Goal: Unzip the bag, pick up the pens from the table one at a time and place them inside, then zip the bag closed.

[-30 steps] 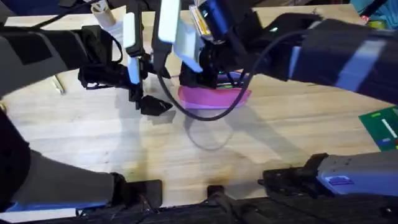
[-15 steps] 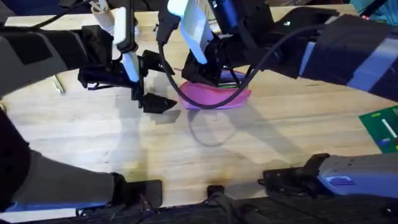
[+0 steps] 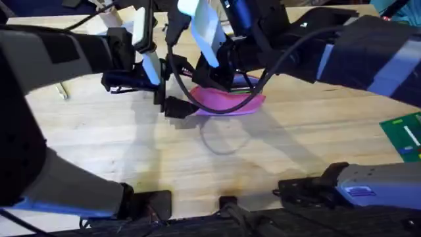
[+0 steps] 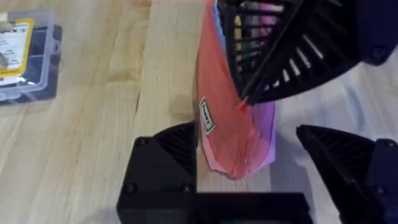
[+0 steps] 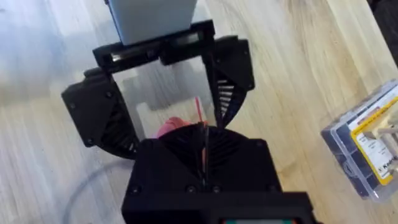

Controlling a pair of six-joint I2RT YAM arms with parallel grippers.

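Down at the pouch, the left gripper [image 4: 249, 180] stands spread wide, its black fingers [image 4: 165, 165] on either side of the near end of the bag [image 4: 239, 134] — one finger touches the pink fabric, the other is apart from it. From overhead the same left gripper [image 3: 172, 105] sits at the bag's [image 3: 227, 102] left end. The right gripper [image 5: 202, 152] is pinched narrow over the pouch, a thin red strip caught between its fingers and a bit of pink showing just beyond; whether that strip is the zipper pull I cannot tell. In the left wrist view the right arm's ribbed fingers pinch at the end of the bag's top edge. The bag rests on the table [image 3: 131, 158], light wood in plank strips, at its middle toward the far side. A clear plastic box [image 4: 25, 53] with a yellow label lies on the wood well apart from the pouch — a green board [image 3: 404, 135] sits at the right edge.
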